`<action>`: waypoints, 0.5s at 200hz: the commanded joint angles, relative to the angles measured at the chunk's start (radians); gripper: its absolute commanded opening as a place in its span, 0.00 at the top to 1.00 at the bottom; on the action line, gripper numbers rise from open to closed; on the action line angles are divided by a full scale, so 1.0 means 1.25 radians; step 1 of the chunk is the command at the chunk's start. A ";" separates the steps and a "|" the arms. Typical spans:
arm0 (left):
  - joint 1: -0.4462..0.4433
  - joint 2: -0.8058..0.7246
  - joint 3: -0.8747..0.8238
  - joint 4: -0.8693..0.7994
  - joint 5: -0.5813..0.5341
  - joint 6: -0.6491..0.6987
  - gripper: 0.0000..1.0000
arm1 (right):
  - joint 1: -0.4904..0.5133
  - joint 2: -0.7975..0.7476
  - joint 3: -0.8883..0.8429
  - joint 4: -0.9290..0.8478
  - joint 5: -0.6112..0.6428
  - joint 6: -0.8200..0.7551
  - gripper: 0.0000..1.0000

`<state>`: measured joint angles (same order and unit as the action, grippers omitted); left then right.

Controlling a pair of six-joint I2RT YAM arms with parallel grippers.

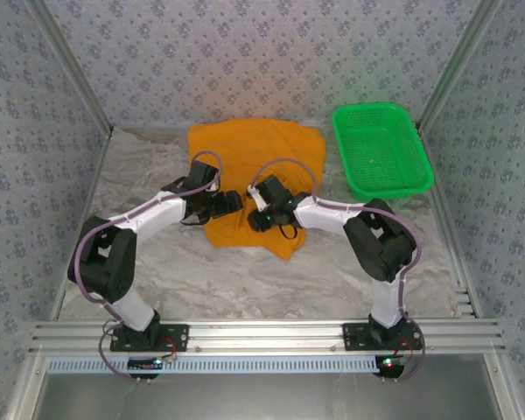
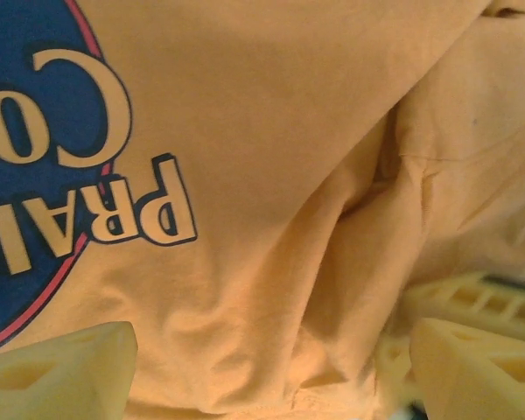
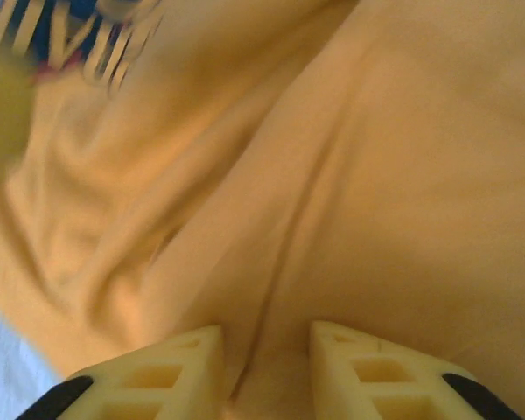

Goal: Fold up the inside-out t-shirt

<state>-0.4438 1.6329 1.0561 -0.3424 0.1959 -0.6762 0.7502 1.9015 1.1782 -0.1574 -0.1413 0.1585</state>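
The t-shirt (image 1: 254, 153) lies bunched on the table (image 1: 332, 271), from the middle of the far edge in toward the centre, with its blue print (image 2: 35, 131) showing. It looks light, limp and creased. It would likely sag and drag rather than slide, so a hem or doubled fold seems the best hold. The left hand (image 2: 267, 376) hangs over it, fingers wide apart. The right hand (image 3: 264, 372) is closing over a ridge of cloth. A green basket (image 1: 367, 109) sits near the far right corner.

Table (image 1: 140, 171) bare left of t-shirt (image 1: 254, 149); basket (image 1: 381, 157) (far right) blocks.
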 commanded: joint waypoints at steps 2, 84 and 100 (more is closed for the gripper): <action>0.015 0.001 0.048 -0.046 0.059 0.040 0.18 | 0.026 -0.078 -0.130 -0.018 -0.115 0.003 0.88; -0.035 0.144 0.211 -0.128 0.203 0.117 0.20 | -0.016 -0.403 -0.236 -0.085 -0.095 0.006 0.61; -0.042 0.188 0.252 -0.104 0.211 0.126 0.20 | -0.062 -0.370 -0.174 -0.063 0.004 0.023 0.50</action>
<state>-0.4824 1.8019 1.2884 -0.4656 0.4114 -0.5644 0.7452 1.4174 0.8486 -0.2543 -0.2840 0.1669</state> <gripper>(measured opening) 0.802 0.442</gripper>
